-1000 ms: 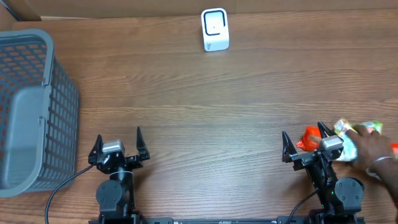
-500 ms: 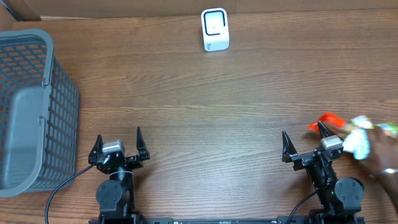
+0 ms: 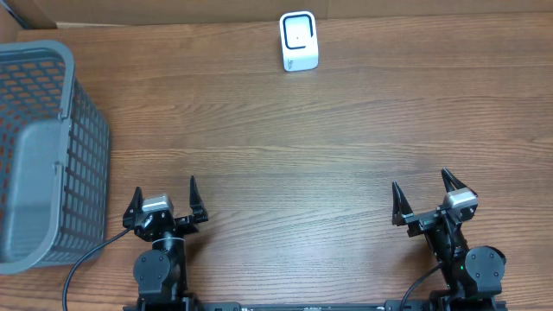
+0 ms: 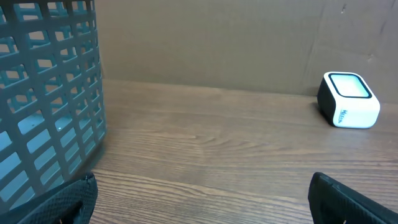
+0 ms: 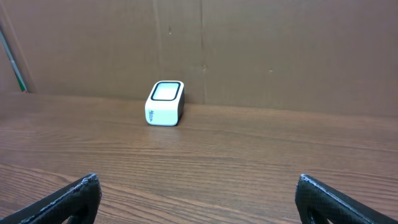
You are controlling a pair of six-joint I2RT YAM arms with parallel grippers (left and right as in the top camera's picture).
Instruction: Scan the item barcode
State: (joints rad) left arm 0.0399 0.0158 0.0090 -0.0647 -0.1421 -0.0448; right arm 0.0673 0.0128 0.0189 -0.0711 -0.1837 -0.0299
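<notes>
As seen from above, the left hand (image 3: 164, 188) and the right hand (image 3: 421, 180) sat at the near edge of the wooden surface (image 3: 302, 147), both spread wide and gripping nothing. A white scanner (image 3: 299, 41) stood at the far edge, well apart from both, and a grey basket (image 3: 86, 155) stood at the left. From the left wrist, the scanner lay ahead to the right, with the basket on the left. From the right wrist, the scanner stood ahead to the left before a cardboard wall (image 5: 280, 50).
</notes>
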